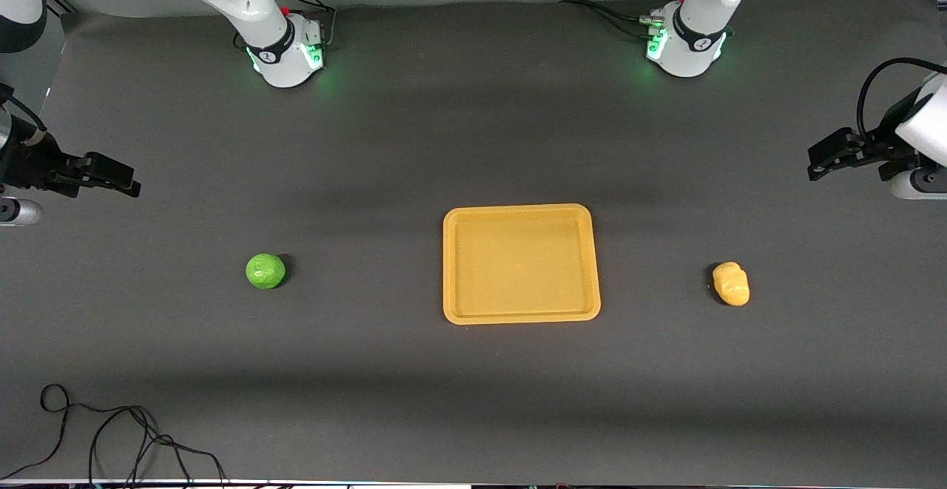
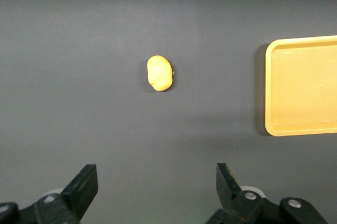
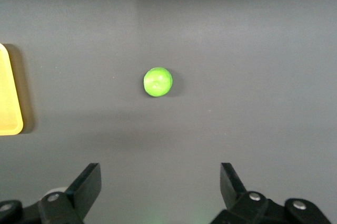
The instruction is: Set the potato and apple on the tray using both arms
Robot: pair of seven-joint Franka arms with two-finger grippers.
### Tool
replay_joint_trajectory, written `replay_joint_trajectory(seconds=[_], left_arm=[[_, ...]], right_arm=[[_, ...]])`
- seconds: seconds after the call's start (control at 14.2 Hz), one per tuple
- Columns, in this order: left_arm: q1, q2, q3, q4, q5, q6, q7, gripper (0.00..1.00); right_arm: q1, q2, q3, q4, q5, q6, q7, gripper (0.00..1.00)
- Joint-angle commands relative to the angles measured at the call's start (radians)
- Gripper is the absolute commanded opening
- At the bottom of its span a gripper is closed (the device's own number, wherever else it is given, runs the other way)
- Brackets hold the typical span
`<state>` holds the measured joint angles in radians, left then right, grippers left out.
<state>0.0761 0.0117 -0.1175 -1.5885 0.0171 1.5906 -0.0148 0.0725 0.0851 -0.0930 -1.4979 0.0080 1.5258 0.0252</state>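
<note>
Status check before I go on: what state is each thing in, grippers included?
potato: on the table toward the left arm's end, not held
apple: on the table toward the right arm's end, not held
tray: flat between them, nothing in it
left gripper: open, high over the table
right gripper: open, high over the table

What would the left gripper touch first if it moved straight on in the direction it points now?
Most likely the bare table. The left gripper is open and high above it. In its wrist view the potato lies roughly ahead, between the fingers' line, but depth is unclear. The tray sits off to one side.
</note>
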Motion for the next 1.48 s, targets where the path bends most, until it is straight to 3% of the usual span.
replay_joint_trajectory(seconds=[0.0, 0.63, 0.91, 1.41], left_arm=[[0.001, 0.007, 0.006, 0.015, 0.003, 0.0, 0.016, 1.0], [0.008, 0.017, 0.025, 0.015, 0.003, 0.005, 0.013, 1.0], [0.051, 0.103, 0.029, 0.006, -0.011, 0.021, 0.003, 1.0], [0.048, 0.234, 0.027, -0.215, -0.011, 0.421, 0.01, 1.0]], right_arm=[[0.0, -0.021, 0.001, -0.015, -0.003, 0.01, 0.004, 1.0], [-0.005, -0.019, -0.001, -0.009, -0.011, 0.011, 0.002, 1.0], [-0.007, -0.021, -0.005, -0.012, -0.011, 0.01, -0.01, 1.0], [-0.005, -0.011, -0.01, -0.016, -0.003, 0.008, -0.013, 1.0]])
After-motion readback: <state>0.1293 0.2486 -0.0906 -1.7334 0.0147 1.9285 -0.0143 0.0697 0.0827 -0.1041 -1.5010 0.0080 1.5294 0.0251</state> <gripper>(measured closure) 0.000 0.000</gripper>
